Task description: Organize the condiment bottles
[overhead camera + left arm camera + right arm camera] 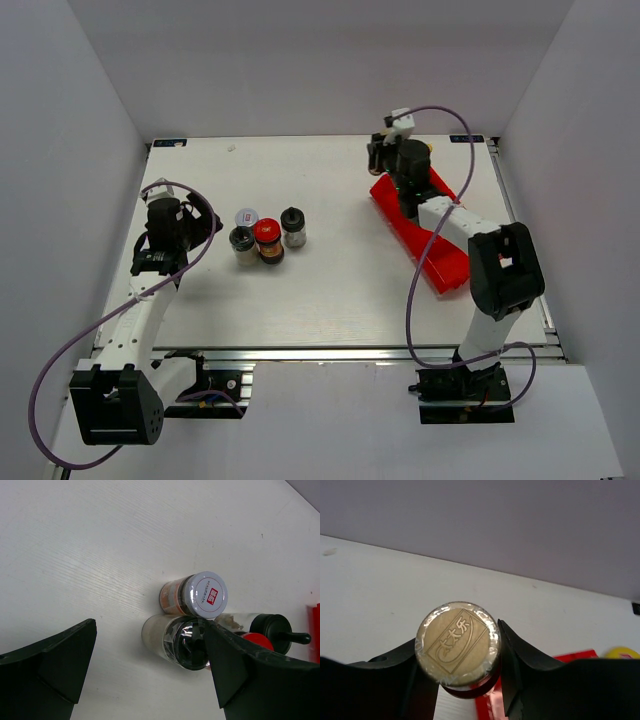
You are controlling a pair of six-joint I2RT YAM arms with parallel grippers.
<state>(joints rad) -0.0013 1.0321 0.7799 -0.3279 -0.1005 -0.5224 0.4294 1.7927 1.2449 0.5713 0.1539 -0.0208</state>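
Closest to my right wrist lens is the tan, foil-sealed cap of a sauce bottle, and the right gripper has it pinched, a black finger pressed against each side. From above, that hand hangs over the far end of the red bin, bottle in its grasp. At the right edge of the wrist view a yellow cap peeks out just beside the bin's red wall; I take it for the other sauce bottle, though too little shows to be sure.

On the left, the left gripper is spread wide and holding nothing, hovering near the cluster on the left half of the table. That cluster is a white-lidded jar, a black-capped shaker touching it, a red-lidded jar and a second shaker, all upright and packed close.

My read: this is the carry step, one bottle in hand over the bin. Four stand gathered already, but I judge the bin is the destination. Next I need a gentle set-down in the bin and an opening of the right gripper. The bottle is slim and tall, so tipping is my worry.
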